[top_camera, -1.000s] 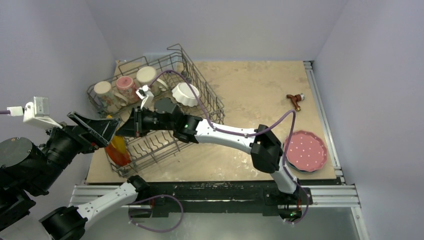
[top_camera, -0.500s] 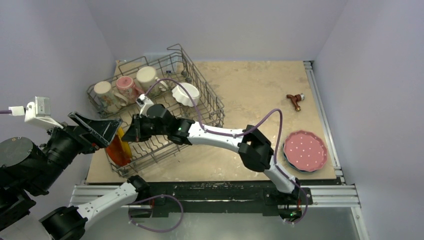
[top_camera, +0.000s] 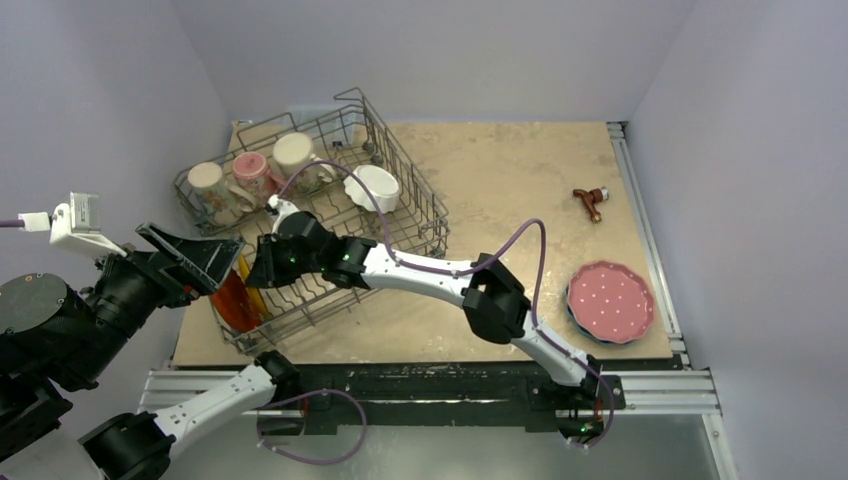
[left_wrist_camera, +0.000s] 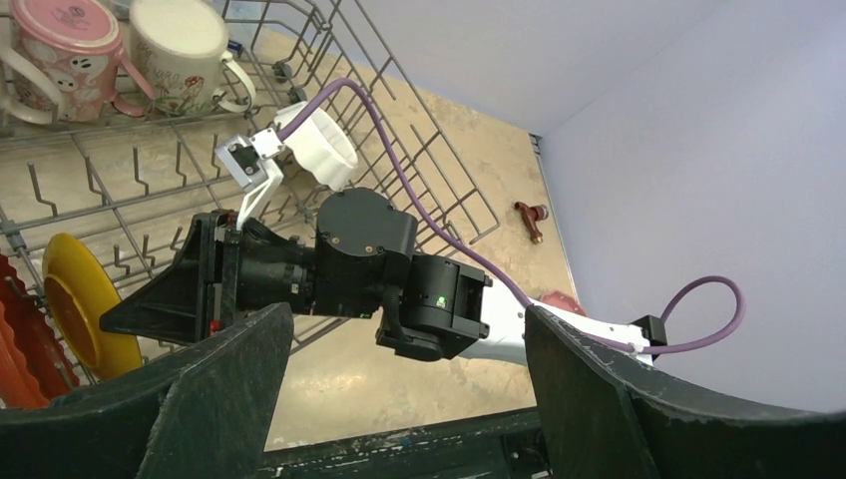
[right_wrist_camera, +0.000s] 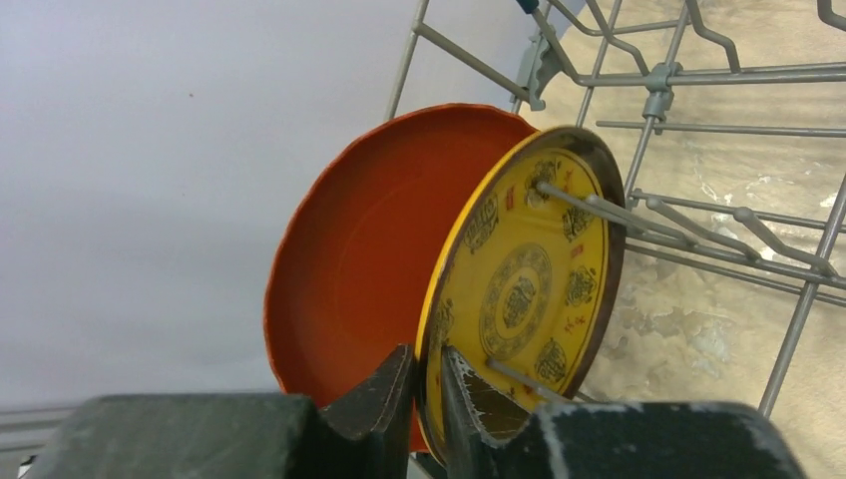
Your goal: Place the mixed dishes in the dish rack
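You had the right arm (top_camera: 430, 268) stretched across the table (top_camera: 520, 170) and deep into the near-left corner of the dish rack (top_camera: 420, 200). And there it was: the right gripper (right_wrist_camera: 427, 367) sat at the lower rim of the yellow plate (right_wrist_camera: 529, 289), the plate's edge running between jaws that were close to shut. Whether they were pinching that rim or only flanking it, I could not tell from your wrist view. The yellow plate stood on edge among the tines, with two wires crossing its patterned face. Right behind it, nearly face to face, stood the red-orange plate (right_wrist_camera: 349, 259), also on edge at the rack's end.

Your left gripper (left_wrist_camera: 404, 329) hung just outside that same corner with its jaws spread wide and nothing between them, looking straight at the right wrist.

Further back in the rack you had three mugs in a row along the far-left side: the beige mug (top_camera: 205, 180), the pink mug (top_camera: 250, 168) and the cream mug (top_camera: 293, 150). The white fluted bowl (top_camera: 372, 186) lay tipped on its side near the rack's right wall.

Out on the table, well apart from the rack at the near-right corner, the pink white-dotted plate (top_camera: 610, 300) lay flat on top of the blue plate (top_camera: 583, 333), with only a sliver of blue showing. A small brown object (top_camera: 590, 202) lay beyond them.
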`<state>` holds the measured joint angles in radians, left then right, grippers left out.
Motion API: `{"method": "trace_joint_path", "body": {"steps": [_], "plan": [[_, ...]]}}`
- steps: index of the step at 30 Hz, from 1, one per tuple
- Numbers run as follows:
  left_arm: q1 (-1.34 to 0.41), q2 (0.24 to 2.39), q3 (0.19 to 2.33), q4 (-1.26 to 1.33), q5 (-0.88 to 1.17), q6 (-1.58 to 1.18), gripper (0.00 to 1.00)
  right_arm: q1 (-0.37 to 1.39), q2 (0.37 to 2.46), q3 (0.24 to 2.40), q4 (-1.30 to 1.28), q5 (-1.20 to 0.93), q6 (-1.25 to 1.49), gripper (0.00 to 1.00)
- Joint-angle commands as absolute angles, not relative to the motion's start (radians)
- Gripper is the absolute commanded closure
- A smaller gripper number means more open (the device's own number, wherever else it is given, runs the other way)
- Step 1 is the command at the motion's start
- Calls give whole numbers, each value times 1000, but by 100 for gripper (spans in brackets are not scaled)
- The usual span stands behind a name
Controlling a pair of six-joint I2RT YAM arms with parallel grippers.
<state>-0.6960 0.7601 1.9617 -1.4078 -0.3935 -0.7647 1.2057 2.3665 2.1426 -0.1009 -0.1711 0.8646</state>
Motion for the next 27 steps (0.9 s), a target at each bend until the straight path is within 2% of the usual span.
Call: {"method": "trace_joint_path", "body": {"steps": [1,11,21,27], "plan": [[-697,779,1965,-1390,-383,-778,15,1219,2351,2206,-133,-145,824,81],[-696,781,1955,-1384,-375,-788,16,1228,2364,2260,-157,-171,790,53],[-697,789,1954,-1372,-374,-783,16,1223,2279,2317,-263,-181,638,39],[-697,806,1918,-1299,-392,-735,15,1167,2027,2109,-396,-132,395,35]]}}
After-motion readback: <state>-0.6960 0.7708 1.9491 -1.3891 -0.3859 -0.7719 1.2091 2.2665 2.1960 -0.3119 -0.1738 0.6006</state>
